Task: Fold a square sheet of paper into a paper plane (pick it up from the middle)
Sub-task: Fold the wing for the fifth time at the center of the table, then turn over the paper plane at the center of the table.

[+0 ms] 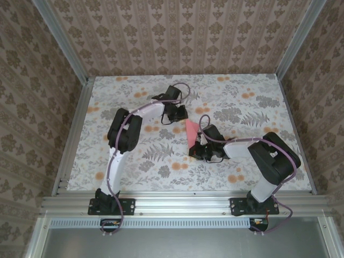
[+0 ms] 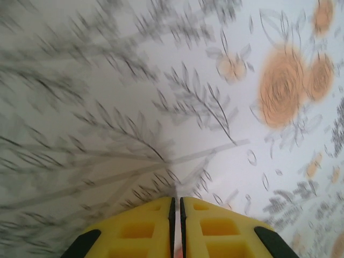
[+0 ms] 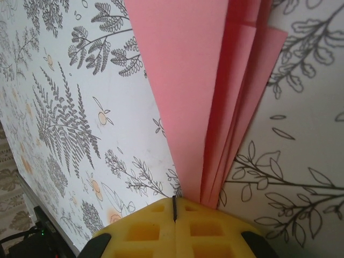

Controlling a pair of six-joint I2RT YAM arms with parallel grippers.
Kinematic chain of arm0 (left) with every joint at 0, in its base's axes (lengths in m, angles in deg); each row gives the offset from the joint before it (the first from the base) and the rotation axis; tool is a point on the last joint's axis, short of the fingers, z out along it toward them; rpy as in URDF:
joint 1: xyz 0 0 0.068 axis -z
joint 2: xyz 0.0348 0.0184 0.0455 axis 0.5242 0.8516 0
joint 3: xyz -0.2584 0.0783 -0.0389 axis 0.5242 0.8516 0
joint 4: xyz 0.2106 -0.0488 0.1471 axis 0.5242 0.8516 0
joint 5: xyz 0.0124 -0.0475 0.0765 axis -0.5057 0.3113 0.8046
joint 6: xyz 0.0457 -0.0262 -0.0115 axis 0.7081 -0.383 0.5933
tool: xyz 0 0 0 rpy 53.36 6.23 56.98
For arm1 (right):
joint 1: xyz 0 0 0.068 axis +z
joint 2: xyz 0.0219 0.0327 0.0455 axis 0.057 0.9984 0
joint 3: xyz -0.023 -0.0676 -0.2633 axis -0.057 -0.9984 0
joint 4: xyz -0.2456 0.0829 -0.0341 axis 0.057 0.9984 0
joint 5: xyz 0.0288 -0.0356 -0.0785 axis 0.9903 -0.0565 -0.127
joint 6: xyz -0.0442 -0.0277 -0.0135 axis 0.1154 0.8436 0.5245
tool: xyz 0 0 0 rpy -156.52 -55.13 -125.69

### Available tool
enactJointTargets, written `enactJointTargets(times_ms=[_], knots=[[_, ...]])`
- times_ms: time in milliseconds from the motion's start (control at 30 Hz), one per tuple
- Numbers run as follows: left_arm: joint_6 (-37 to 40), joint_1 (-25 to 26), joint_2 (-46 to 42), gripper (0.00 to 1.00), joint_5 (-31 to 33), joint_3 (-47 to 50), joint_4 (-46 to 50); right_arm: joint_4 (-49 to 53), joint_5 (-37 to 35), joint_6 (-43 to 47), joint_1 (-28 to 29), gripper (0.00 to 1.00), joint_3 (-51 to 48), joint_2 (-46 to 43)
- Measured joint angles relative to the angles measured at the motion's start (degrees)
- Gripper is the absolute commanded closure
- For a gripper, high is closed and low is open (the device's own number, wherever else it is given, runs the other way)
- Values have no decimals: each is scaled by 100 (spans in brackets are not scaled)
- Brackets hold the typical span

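From above, your plane (image 1: pixel 191 130) lay mid-table (image 1: pixel 242 107) as a narrow pink wedge between the two arms. The right claw (image 1: pixel 199 150) sat at its near end. The left claw (image 1: pixel 179 114) hung just beside its far end; whether it touched the paper, you could not tell from here. Having one claw at each end looked meant to keep the dart stretched along its crease.

In the left wrist view, the left claw (image 2: pixel 176 200) had its yellow pads (image 2: pixel 140 228) slightly apart, with a thin gap between them. The picture was blurred, so you could not tell whether any paper was caught in that gap. Ahead of it lay bare printed table.

In the right wrist view, the right claw (image 3: pixel 174 200) was clamped on the plane at its narrow end, where the stacked pink layers ran into the pads. From there the folds fanned outward over the table. Gripping where the layers meet probably kept the folds from springing open. I'd judge the folding nearly done, with the wings left to set.
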Motion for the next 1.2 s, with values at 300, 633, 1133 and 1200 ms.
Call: enactJointTargets(times_ms=[300, 633, 1133, 1200], knots=[[446, -280, -695, 73, 501, 236, 201, 1274, -208, 313, 13, 92, 295, -323], [625, 310, -2111, 52, 507, 1729, -9, 2280, -439, 787, 17, 79, 557, -496], [-33, 979, -1891, 66, 428, 2302, -251, 2468, -1058, 966, -214, 69, 662, -1657], [-70, 968, -1801, 66, 468, 2354, -245, 2492, -1333, 966, -361, 68, 675, -1777]])
